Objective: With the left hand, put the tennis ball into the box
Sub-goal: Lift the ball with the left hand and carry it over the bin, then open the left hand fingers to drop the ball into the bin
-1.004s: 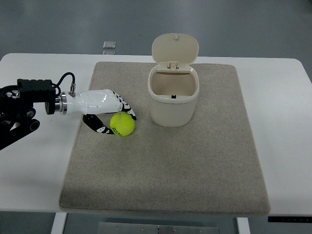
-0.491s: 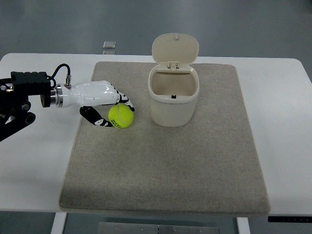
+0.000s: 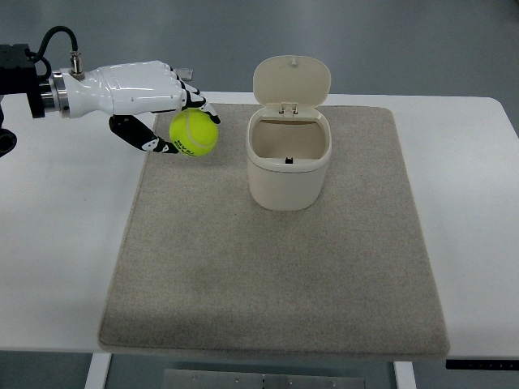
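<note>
Top view: left hand grips tennis ball, arm cut off at frame edge.

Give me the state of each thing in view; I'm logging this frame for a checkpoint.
left hand: shut on the tennis ball, raised left of the box
tennis ball: gripped, not yet over the box
box: upright on the mat, empty as far as visible
lid: hinged open, standing up at the back
mat: flat on the table
</note>
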Robot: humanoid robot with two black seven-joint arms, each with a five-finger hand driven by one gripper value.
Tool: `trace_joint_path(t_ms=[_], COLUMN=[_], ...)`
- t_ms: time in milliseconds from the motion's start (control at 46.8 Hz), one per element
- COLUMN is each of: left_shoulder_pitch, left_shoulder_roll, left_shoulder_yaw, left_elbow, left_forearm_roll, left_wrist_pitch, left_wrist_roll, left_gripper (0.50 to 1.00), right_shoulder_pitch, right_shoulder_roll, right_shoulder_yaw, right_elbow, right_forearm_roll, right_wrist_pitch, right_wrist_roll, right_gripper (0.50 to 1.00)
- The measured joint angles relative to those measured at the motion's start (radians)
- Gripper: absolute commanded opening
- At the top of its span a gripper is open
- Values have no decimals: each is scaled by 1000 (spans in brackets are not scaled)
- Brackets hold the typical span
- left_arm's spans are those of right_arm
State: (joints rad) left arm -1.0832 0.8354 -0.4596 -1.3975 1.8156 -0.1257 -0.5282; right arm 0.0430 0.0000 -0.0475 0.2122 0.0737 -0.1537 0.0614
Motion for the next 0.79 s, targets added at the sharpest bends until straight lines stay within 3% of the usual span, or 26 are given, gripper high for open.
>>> trace_joint_path(t_ms=[214,641,791], left_shoulder_pitch=[-98,-123,-120], left_shoulder_roll=[-111,-340,-367], left_shoulder_yaw=[10,29,29], left_elbow=[25,201,210], left_forearm_roll=[13,108,110], left_wrist_pitch=[-71,-75,-73], left_wrist_roll=[6,43,43], left_gripper=[500,500,512], right_shoulder_pitch=[0,0,0], right_shoulder_roll=[0,0,0], right_shoulder_yaw=[0,0,0], right_elbow=[0,0,0], right_forearm_roll=[0,0,0], right_wrist_pitch=[0,0,0], right_wrist_roll=[0,0,0], right_gripper=[901,901,901])
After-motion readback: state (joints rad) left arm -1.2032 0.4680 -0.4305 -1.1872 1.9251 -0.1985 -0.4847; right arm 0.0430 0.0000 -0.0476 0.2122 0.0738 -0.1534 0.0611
